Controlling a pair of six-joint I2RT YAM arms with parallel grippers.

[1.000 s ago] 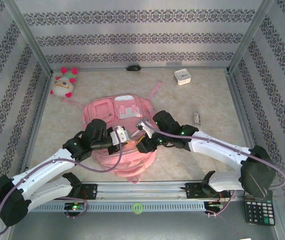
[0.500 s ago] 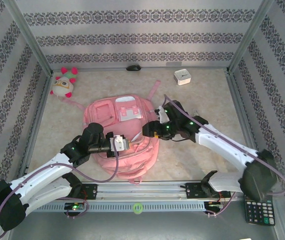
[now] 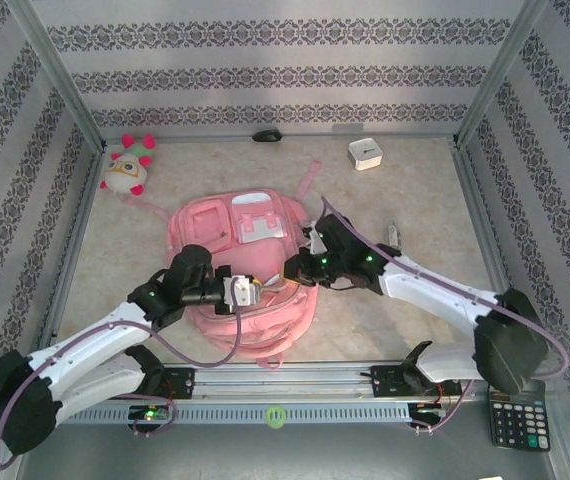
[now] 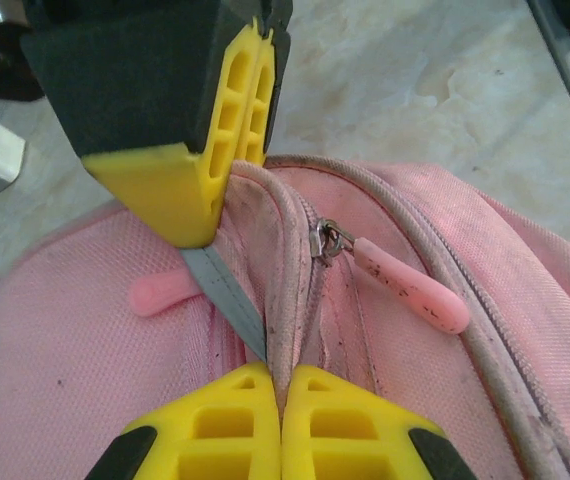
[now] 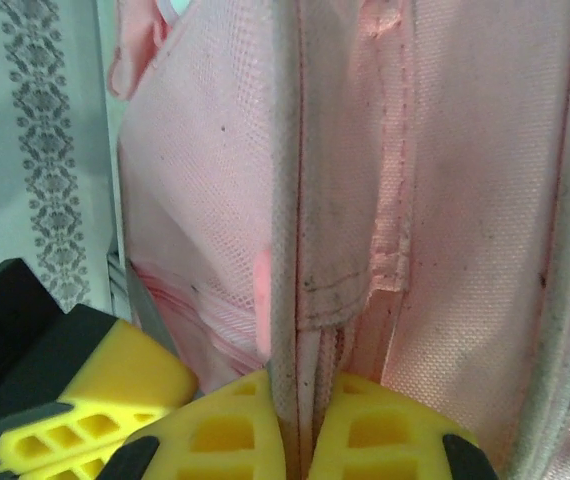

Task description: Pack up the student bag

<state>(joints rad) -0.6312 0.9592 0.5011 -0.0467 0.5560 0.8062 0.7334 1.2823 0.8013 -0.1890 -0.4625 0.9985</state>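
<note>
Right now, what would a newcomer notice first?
The big pink bag in the middle of the table. The left claw and right claw are each shut on its fabric, close together. A plush toy sits in the far left corner.

No text, brand or number can be read. The calculator (image 3: 518, 425) at the lower right of the frame has keys whose marks are too small to make out. The pale panel (image 3: 255, 226) on the student bag (image 3: 200, 215) is likewise illegible.
</note>
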